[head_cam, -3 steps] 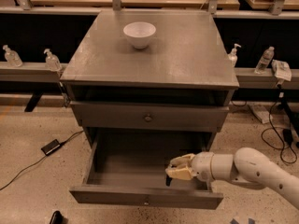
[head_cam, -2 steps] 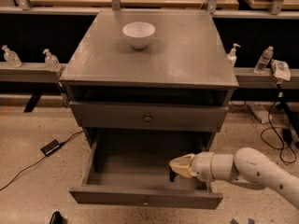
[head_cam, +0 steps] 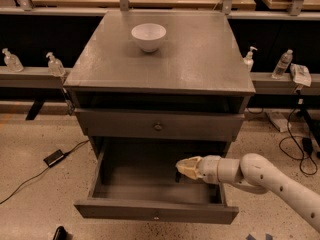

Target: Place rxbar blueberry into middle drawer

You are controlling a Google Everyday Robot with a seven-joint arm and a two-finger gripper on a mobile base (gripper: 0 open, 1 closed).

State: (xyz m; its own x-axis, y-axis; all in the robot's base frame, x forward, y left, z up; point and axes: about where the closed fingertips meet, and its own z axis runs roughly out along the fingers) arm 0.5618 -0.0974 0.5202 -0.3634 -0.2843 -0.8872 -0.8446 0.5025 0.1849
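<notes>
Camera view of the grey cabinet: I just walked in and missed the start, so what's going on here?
A robot arm reaches from the right into the pulled-out middle drawer, and its gripper sits low inside, near the right side. The job is to put the rxbar blueberry in there, but the bar cannot be clearly made out at the gripper or on the drawer floor. The upper drawer is shut, and a white bowl stands on the cabinet top.
</notes>
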